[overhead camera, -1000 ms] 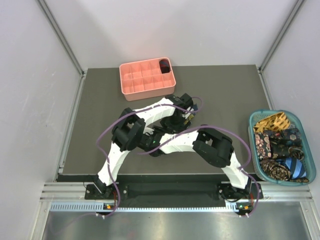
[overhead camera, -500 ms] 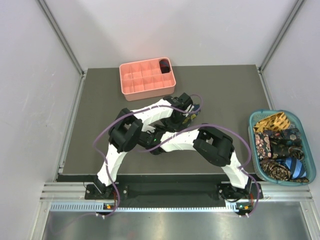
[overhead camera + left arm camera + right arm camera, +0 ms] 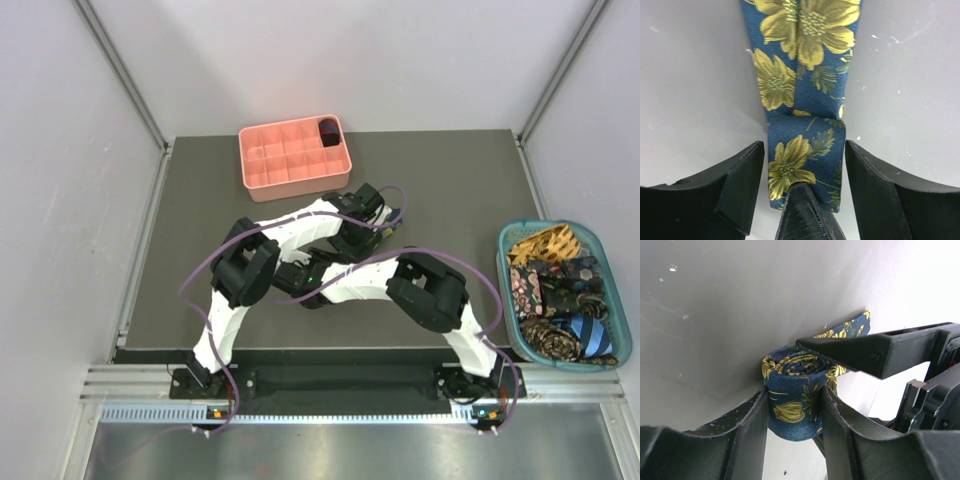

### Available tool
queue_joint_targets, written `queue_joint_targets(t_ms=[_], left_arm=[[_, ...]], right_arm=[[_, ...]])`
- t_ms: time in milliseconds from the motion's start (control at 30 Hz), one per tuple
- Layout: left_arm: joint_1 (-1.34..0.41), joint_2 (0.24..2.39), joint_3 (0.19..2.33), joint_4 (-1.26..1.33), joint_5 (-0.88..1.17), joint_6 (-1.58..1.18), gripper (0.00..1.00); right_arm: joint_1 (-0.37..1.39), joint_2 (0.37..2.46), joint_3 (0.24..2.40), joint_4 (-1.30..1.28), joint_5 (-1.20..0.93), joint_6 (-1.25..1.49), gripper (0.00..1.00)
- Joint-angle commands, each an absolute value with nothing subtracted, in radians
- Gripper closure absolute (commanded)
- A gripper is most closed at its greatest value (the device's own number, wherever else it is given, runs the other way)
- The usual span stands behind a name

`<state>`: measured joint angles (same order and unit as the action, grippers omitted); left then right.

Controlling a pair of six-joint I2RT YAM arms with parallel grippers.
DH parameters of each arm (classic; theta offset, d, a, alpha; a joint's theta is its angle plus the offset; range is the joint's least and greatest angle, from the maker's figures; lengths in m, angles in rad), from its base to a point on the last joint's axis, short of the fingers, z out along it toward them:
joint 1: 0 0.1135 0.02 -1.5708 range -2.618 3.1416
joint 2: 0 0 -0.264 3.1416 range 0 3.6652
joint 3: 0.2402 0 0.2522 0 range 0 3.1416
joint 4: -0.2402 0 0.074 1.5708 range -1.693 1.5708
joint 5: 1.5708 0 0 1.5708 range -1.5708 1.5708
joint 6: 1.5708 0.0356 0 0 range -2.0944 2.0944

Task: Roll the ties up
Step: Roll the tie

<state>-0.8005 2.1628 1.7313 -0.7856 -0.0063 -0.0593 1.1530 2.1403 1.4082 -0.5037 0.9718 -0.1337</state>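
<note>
On the grey tabletop (image 3: 180,230), near the pink tray (image 3: 290,186), my right jaws clench the coil (image 3: 799,407) of the navy floral tie (image 3: 805,75); my left jaws stand released astride its coil. I should roll evenly, edges aligned.

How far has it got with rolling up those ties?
Done: one dark rolled tie sits in a corner compartment of the pink tray. In hand: the navy floral tie is partly coiled. The coil sits between the fingers of the right gripper, and the left gripper straddles it. A flat length is not yet rolled. Left: that length, plus the ties heaped in the teal basket.
</note>
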Motion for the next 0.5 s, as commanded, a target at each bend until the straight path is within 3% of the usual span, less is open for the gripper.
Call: queue_joint_targets(t_ms=[0,67,200,233,467], left_arm=[[-0.801,2.187,1.730,-0.804,0.041,-0.051,0.29],[-0.801,2.203,1.732,-0.813,0.038,-0.052,0.28],[-0.801,2.239,1.746,-0.847,0.063,-0.054,0.55],[-0.801,2.247,1.749,-0.856,0.061,-0.058,0.60],[-0.804,2.293,1.772,-1.000,0.040,-0.071,0.66]], right_arm=[[1.091,2.155,1.373,-0.555,0.876,-0.107,0.59],[1.089,2.157,1.374,-0.554,0.876,-0.109,0.59],[1.089,2.152,1.370,-0.552,0.885,-0.110,0.58],[1.089,2.148,1.367,-0.552,0.888,-0.112,0.54],[1.091,2.141,1.367,-0.552,0.934,-0.136,0.41]])
